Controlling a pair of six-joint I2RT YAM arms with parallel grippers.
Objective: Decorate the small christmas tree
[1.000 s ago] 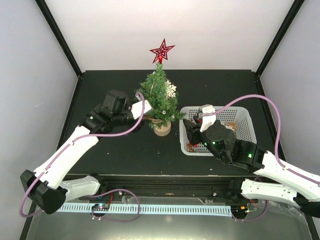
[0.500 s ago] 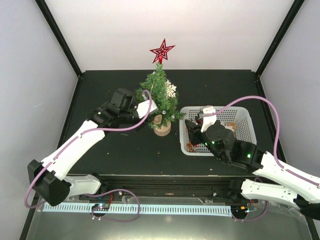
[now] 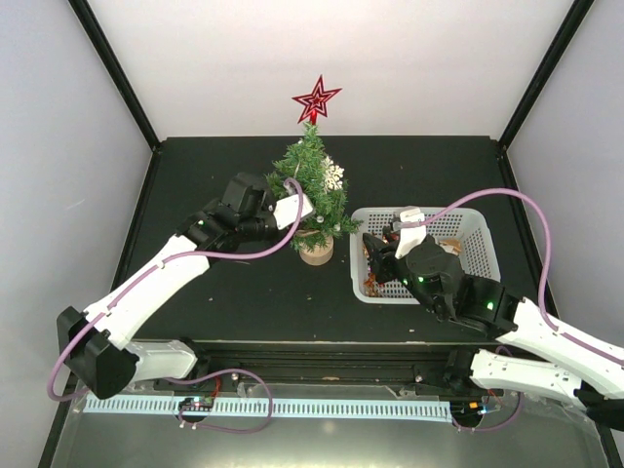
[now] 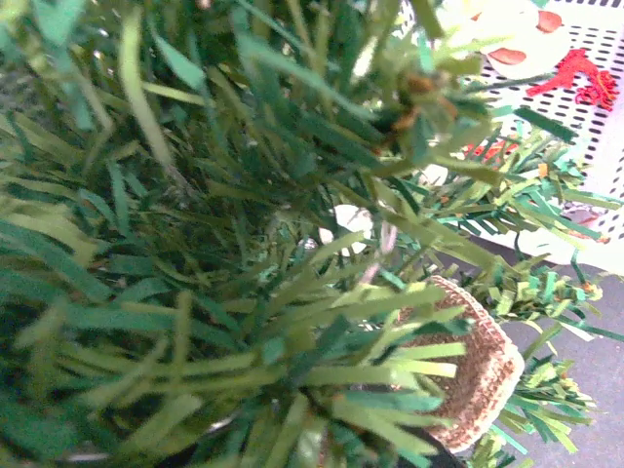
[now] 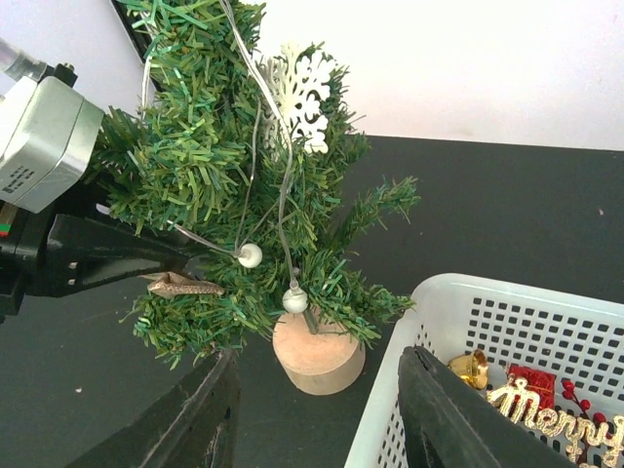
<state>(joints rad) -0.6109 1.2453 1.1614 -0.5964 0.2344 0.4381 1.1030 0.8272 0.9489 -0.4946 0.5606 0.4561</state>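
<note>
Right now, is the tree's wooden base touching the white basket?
Apart. The top external view shows a strip of bare black table between the wooden base and the basket.

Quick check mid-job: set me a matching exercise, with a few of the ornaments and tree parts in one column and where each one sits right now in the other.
Things
1. red star
2. white snowflake
3. gold bell
4. wooden base

Places
A. inside the white basket
B. standing on the black table, under the branches
C. at the very tip of the tree
D. hanging high on the tree's basket side

Pairs: 1-C, 2-D, 3-A, 4-B
</note>
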